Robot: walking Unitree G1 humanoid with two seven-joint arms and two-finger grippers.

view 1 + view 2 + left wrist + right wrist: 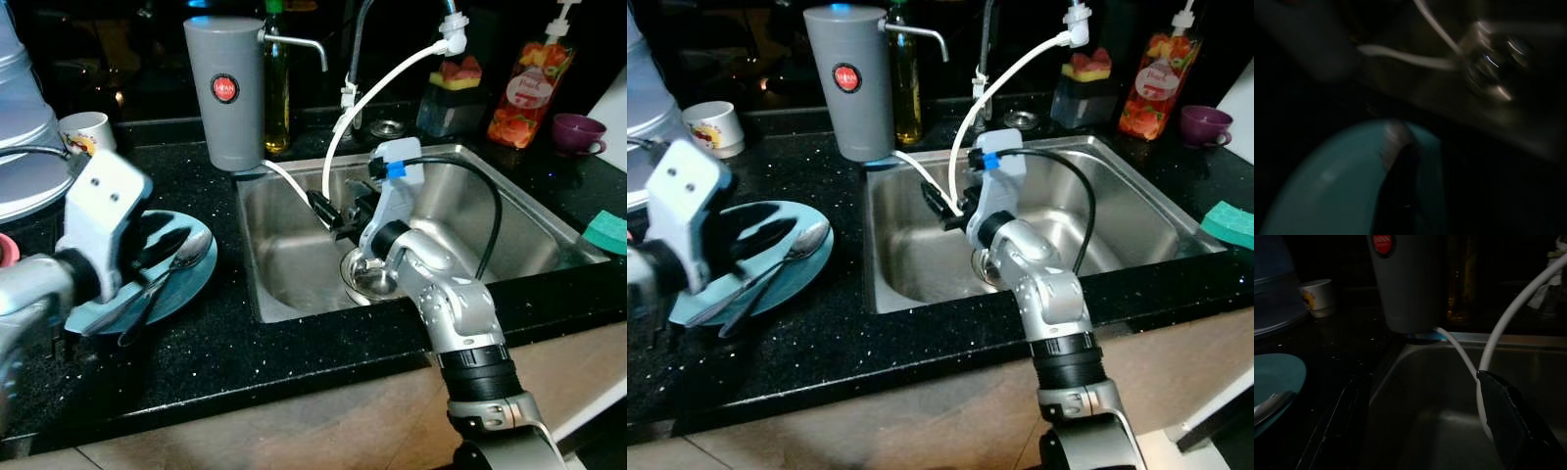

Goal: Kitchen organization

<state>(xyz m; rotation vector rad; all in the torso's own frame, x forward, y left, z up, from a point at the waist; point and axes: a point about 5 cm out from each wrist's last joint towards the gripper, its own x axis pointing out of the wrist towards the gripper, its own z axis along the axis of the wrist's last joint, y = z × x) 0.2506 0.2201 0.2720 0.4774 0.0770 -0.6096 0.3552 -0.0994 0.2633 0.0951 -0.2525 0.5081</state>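
The sink (pixel 509 211), a steel basin set into your black speckled countertop (pixel 225 343), takes up the middle of the scene, and your right gripper (pixel 328 217) hangs over its left half with the fingers spread apart, one on each side of the white hose (pixel 338 127) that curves down from the tap. Left of the basin you have the teal plate (pixel 191 284) lying flat on the counter, a spoon (pixel 181 253) resting across it with its bowl toward the sink. Your left gripper (pixel 162 245) is moving above that plate, clear of the spoon; you cannot tell whether its fingers are apart or closed. A grey water filter (pixel 227 93) stands at the basin's back-left corner. Further back, a white cup (pixel 86 130) sits to the left.
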